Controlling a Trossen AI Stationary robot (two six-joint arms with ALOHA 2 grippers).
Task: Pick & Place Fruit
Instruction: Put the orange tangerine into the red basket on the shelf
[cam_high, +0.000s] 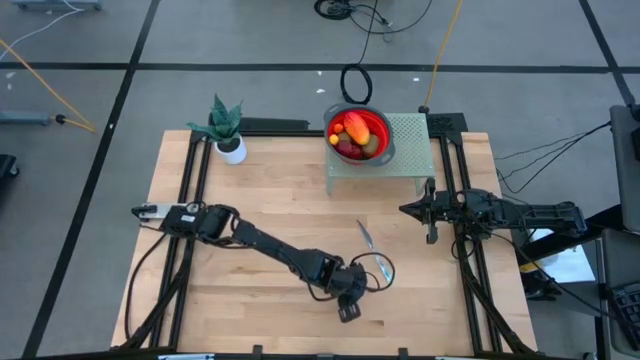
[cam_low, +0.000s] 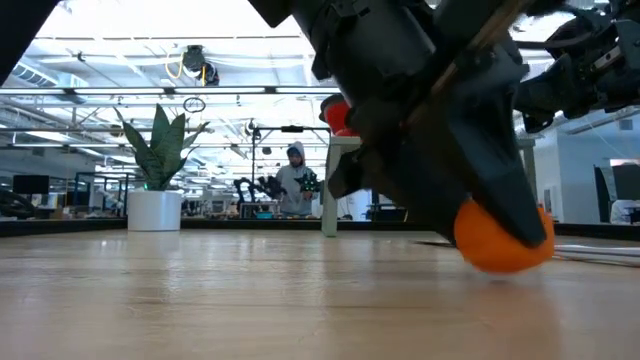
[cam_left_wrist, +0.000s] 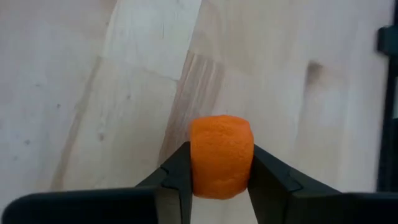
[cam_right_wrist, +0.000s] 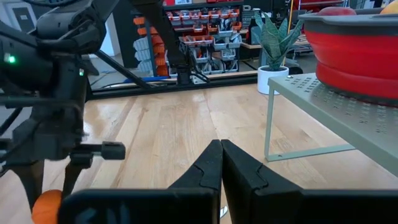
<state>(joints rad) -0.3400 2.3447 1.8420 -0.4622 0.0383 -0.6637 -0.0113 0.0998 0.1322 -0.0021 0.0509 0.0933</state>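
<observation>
Left wrist view: a small orange fruit (cam_left_wrist: 221, 157) with a dimpled, matte skin sits squarely between the two dark fingers (cam_left_wrist: 177, 174), both of which press against its sides.
Fruit, place: on the bare wooden table (cam_high: 260, 200), near the front edge and well away from the red bowl (cam_high: 360, 132); in the low view the orange (cam_low: 502, 236) touches the tabletop (its underside meets the wood).
Left arm, pose: stretched from its base diagonally across the table, wrist bent steeply down, left gripper (cam_high: 349, 301) low over the wood, far in front of the bowl.
Left fingers: drawn in narrow, clamped on the orange fruit.
Bowl: it stands on a pale green perforated stand (cam_high: 405, 150) at the back of the table and holds several fruit pieces, red, orange and olive-brown.
Knife: a slim silvery knife (cam_high: 365, 233) lies between the bowl and the left gripper.
Right arm, pose: it waits beside the bowl's stand; right gripper (cam_right_wrist: 221, 163) level above the table, fingers pressed together, holding nothing.
Plant: a potted plant (cam_high: 227, 128) stands beside the bowl.
</observation>
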